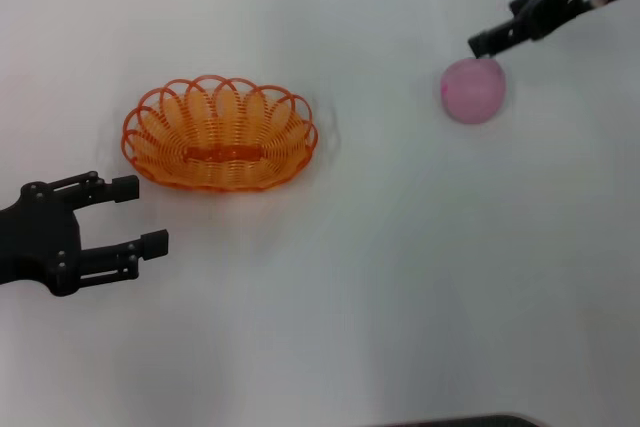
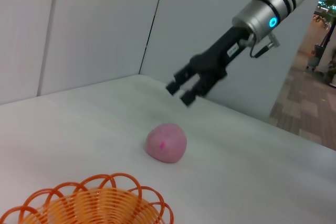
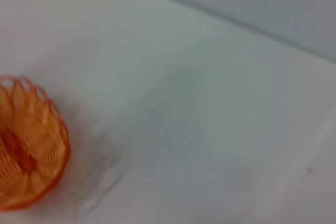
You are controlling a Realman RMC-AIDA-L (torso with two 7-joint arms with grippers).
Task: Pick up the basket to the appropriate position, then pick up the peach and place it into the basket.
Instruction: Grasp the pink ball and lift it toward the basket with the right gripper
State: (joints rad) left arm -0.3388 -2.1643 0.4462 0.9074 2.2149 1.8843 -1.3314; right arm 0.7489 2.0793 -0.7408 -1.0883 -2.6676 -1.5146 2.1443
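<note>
The orange openwork basket (image 1: 219, 133) sits empty on the white table, left of centre. Its rim also shows in the left wrist view (image 2: 89, 201) and in the right wrist view (image 3: 29, 145). The pale-pink peach (image 1: 472, 89) lies on the table at the far right; it also shows in the left wrist view (image 2: 166, 142). My right gripper (image 1: 484, 43) hangs just above and behind the peach, fingers apart, holding nothing (image 2: 180, 91). My left gripper (image 1: 140, 215) is open and empty, raised above the table in front of and to the left of the basket.
The white table (image 1: 380, 277) carries only the basket and the peach. A grey wall (image 2: 94, 24) stands behind the table, and a dark edge (image 1: 460, 420) shows at the near side.
</note>
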